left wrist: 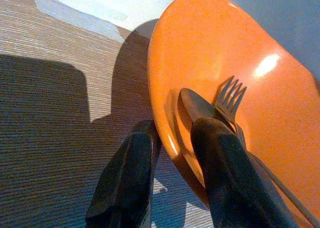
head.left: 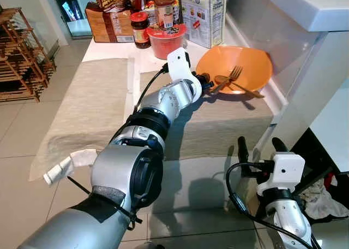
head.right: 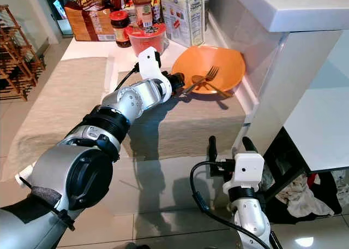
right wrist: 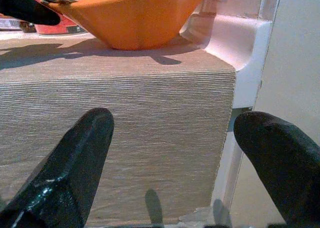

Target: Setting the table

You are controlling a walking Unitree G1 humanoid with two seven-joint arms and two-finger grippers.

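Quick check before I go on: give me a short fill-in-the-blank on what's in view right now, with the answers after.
1. The fork and spoon lie in an orange ____.
2. The left gripper has its fingers astride the bowl's ____.
3. The bowl sits on a beige ____.
4. The right gripper hangs low by the table's edge with its fingers ____.

Missing words: bowl; rim; placemat; open
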